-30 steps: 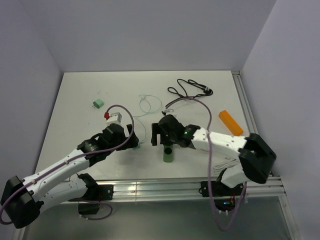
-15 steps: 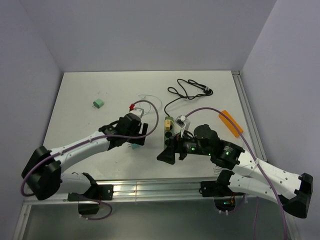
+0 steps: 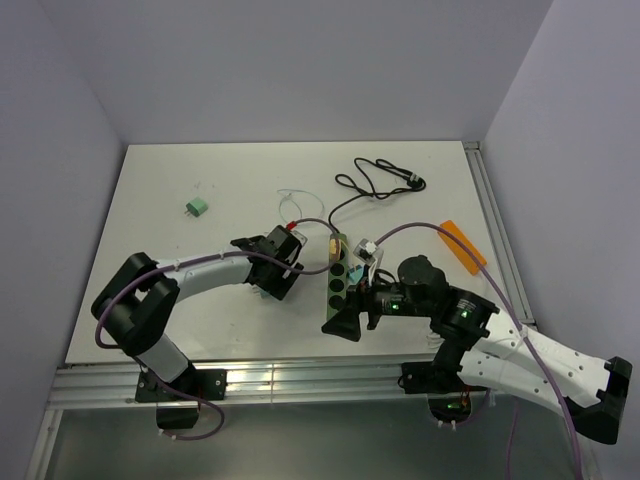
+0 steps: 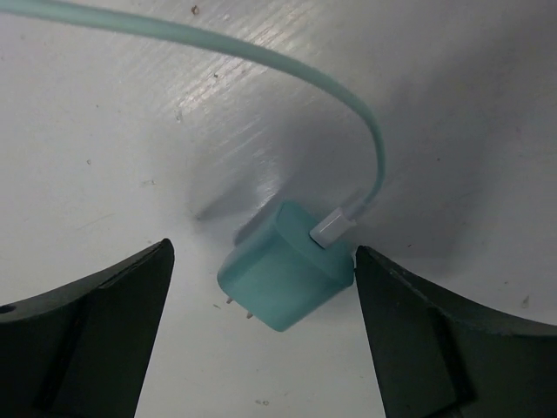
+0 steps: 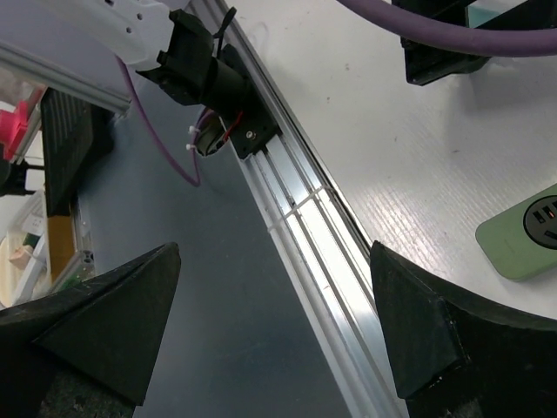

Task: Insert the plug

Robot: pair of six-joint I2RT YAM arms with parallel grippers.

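- Overhead view: strip [image 3: 338,278] lies sockets-up near the middle of the tabletop [image 3: 200,170], a little toward the near edge, where both arms can reach it. Just to its left hangs the left gripper [image 3: 272,268], low over the plug [image 4: 283,277], which is mostly hidden from this camera. At the strip's near end is the right gripper [image 3: 343,322], held well above the tabletop and not touching the strip.
- Left wrist view: plug lies on its side on the tabletop, prongs toward the lower left. Its cable [image 4: 261,65] leaves the opposite face and curves away. The two fingers [image 4: 87,340] stand wide apart, one on each side of the plug, touching nothing. This straddle suits closing on the plug's flat sides, so the grasp is judged the step in hand, not yet made.
- Right wrist view: jaws spread wide and empty. The camera looks past the near edge at the rail [image 5: 305,252], and only the strip's end shows at the right border, outside the fingers. The gripper would likely have to turn toward the strip before it could brace it.
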